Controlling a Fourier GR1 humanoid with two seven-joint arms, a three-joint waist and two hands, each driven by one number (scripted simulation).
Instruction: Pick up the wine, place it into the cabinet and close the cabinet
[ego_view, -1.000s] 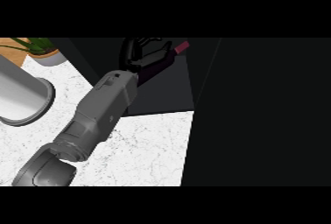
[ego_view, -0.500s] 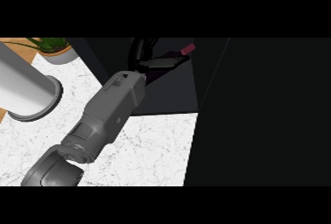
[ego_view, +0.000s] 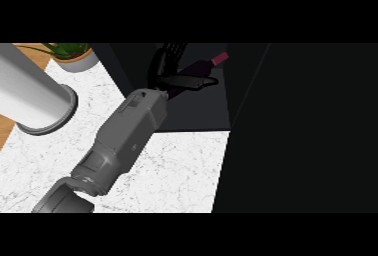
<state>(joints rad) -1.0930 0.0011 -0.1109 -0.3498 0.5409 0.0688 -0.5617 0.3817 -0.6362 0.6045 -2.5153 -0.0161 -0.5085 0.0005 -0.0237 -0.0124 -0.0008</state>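
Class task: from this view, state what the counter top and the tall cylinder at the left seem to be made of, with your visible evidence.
Counter top: looks like white marble or stone, judging by its fine grey veining; matte.
Cylinder: probably brushed metal, going by its smooth pale grey surface with soft shading; painted plastic is possible.

wine (ego_view: 205, 67) in cabinet (ego_view: 295, 125) | plant (ego_view: 72, 52) far left

Wine (ego_view: 201, 67): partly hidden by the thumb of the hand (ego_view: 177, 75).
Cabinet (ego_view: 295, 125) interior: too dark to tell.
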